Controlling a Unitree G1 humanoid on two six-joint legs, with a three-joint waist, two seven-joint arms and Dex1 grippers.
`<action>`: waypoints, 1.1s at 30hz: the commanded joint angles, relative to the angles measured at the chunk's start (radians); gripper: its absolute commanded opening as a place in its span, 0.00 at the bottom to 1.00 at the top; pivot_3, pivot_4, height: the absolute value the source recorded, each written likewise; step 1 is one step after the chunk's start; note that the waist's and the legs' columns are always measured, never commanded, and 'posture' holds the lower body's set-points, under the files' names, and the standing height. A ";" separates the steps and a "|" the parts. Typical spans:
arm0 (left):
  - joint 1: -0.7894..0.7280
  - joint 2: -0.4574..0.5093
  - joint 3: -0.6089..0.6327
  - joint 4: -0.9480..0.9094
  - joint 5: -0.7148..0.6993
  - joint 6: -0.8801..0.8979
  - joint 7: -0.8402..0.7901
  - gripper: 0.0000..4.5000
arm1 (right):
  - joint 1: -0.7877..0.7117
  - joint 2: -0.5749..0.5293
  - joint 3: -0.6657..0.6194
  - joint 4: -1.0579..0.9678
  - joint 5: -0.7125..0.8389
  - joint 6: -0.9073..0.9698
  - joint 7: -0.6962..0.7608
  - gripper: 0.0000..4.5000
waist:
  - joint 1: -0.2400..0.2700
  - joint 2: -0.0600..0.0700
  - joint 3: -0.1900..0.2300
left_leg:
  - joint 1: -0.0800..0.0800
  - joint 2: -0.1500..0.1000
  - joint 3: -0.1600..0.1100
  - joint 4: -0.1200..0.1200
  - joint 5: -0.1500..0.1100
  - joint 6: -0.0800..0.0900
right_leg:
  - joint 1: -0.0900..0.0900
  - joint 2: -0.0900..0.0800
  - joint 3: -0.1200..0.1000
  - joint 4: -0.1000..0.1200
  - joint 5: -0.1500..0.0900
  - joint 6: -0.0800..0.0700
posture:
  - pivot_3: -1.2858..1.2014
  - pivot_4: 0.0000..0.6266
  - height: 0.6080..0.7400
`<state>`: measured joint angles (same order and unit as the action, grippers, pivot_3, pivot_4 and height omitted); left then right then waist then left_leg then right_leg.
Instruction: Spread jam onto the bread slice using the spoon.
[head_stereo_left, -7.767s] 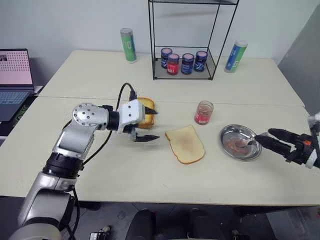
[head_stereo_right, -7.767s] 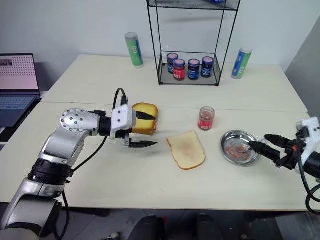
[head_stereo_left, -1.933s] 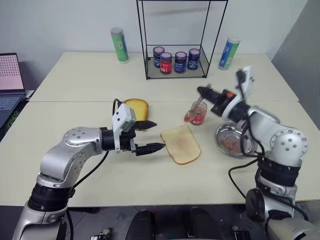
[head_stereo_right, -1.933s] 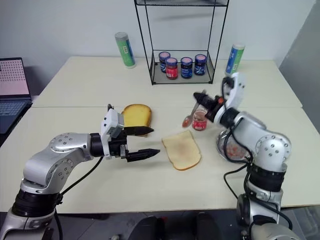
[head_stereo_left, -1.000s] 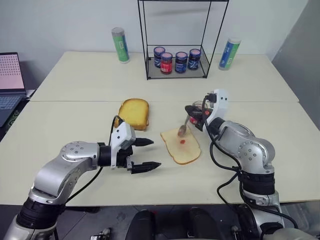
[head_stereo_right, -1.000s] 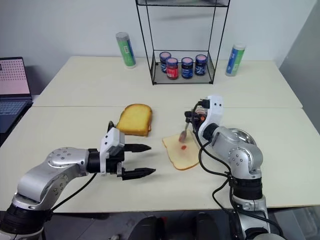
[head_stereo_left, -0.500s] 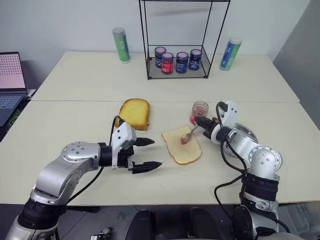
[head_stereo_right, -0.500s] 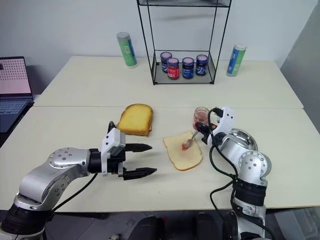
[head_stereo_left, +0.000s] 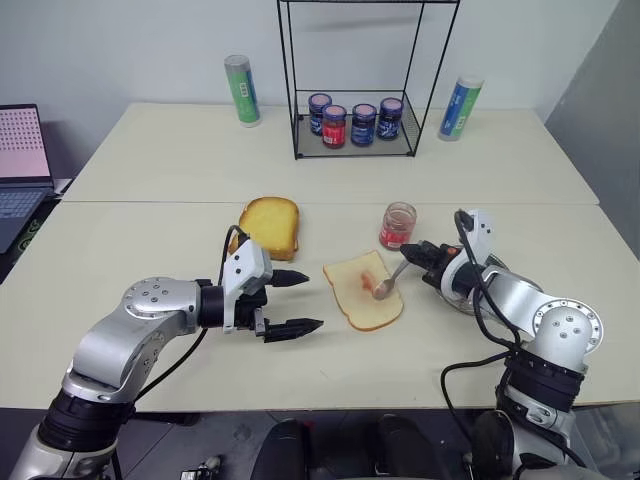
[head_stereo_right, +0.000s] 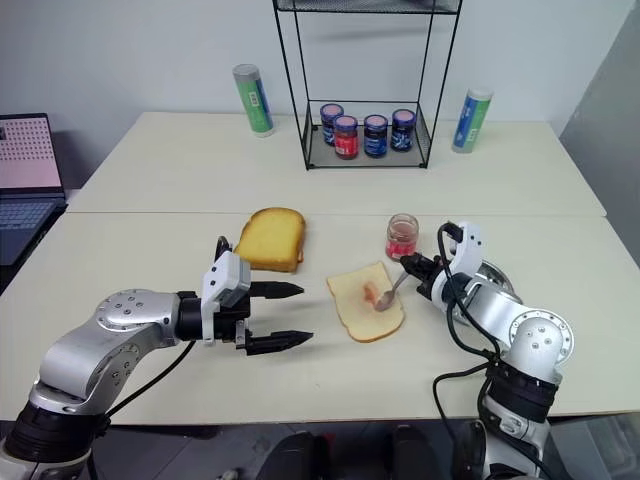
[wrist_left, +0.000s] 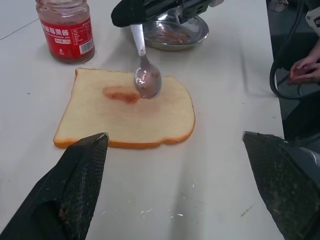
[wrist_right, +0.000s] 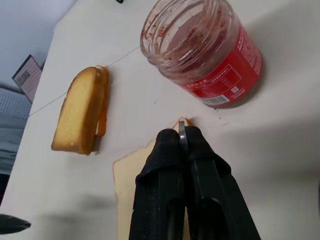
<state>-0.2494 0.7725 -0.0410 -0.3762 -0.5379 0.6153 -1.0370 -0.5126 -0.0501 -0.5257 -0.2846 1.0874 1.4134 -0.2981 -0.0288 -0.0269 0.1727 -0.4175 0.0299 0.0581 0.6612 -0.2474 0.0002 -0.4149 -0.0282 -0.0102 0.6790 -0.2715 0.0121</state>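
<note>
Jam, a glossy red smear (wrist_left: 121, 93), now streaks the pale cream bread slice (head_stereo_left: 364, 292) on the table: the spoon (wrist_left: 145, 75), pinched in the right gripper's (head_stereo_left: 418, 251) fingers, has dragged across it. Left gripper (head_stereo_left: 292, 301) fingers stay spread, idle.

A pale cream bread slice with tan crust (wrist_left: 125, 112) bears a red-pink jam smear (wrist_left: 121, 94), beside a shiny silver metal spoon (wrist_left: 145, 75) and a red-labelled clear glass jar (wrist_left: 66, 31).
</note>
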 joint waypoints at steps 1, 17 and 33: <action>-0.023 -0.002 0.001 -0.003 0.004 -0.021 -0.004 1.00 | -0.065 0.028 -0.025 0.008 0.085 -0.032 -0.043 0.01 | 0.000 0.000 0.000 | 0.000 0.000 0.000 0.000 0.000 0.000 | 0.000 0.000 0.000 0.000 0.000 0.000 | 0.52 0.24 1.00; -0.023 0.001 0.007 -0.013 0.006 -0.017 0.000 1.00 | -0.004 0.098 0.086 0.167 -0.052 -0.242 -0.023 0.01 | -0.003 0.000 0.000 | 0.000 0.001 0.000 0.000 0.000 0.000 | 0.000 0.002 0.000 0.000 0.000 0.000 | 0.52 0.24 1.00; -0.035 -0.006 -0.013 -0.005 0.013 -0.025 -0.006 1.00 | 0.152 -0.045 0.046 0.044 0.268 -0.125 -0.137 0.01 | 0.000 0.000 0.000 | 0.000 0.000 0.000 0.000 0.000 0.000 | 0.001 0.001 0.000 -0.001 0.000 0.000 | 0.52 0.24 1.00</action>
<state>-0.2699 0.7669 -0.0552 -0.3692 -0.5247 0.6054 -1.0374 -0.3788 -0.0721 -0.4797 -0.2069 1.2938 1.2759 -0.3934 -0.0286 -0.0269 0.1726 -0.4173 0.0302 0.0579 0.6609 -0.2475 0.0003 -0.4144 -0.0275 -0.0101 0.6783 -0.2716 0.0123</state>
